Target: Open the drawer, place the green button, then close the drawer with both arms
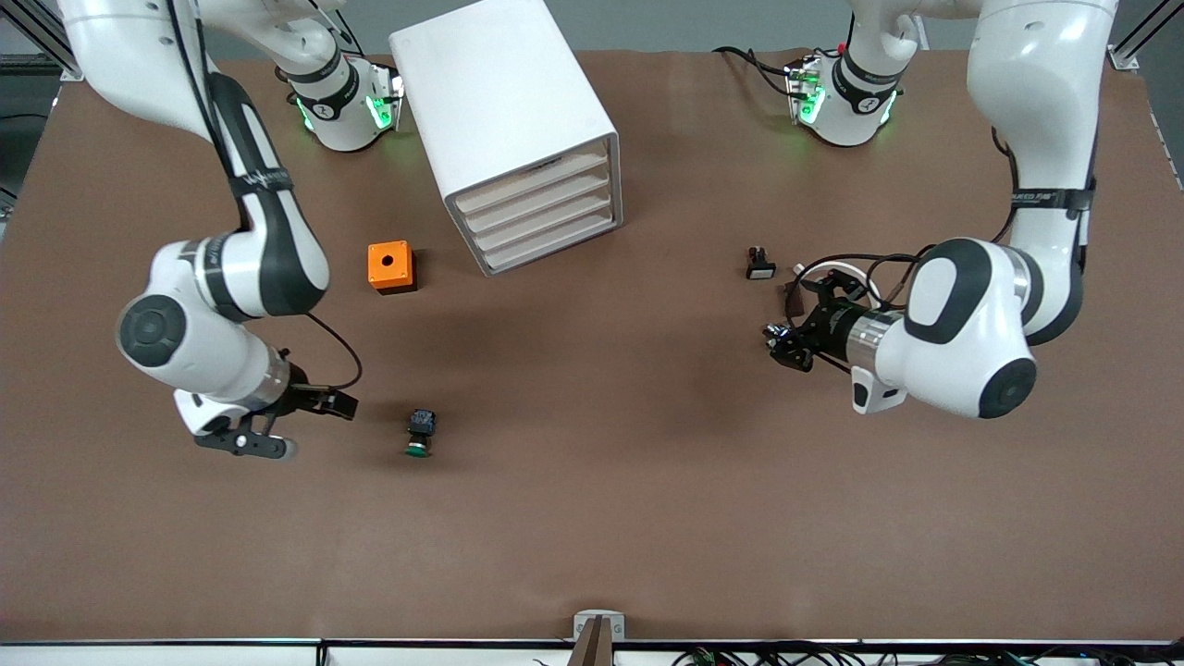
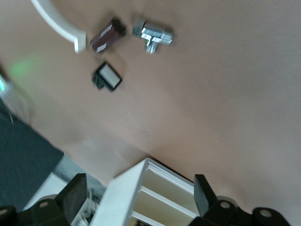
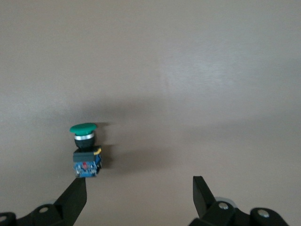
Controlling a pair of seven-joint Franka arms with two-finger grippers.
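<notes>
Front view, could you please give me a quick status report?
Right gripper open, empty, beside the small green-capped black button. Left gripper open, empty, over the brown table. Lowest cream-fronted drawer of the white cabinet shut. Nothing in the way.

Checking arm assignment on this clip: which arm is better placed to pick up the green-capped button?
The right. Its open gripper sits beside the button, which lies just beyond the tip of the left-hand finger in the right wrist view. The left gripper, also open, faces the cabinet.
</notes>
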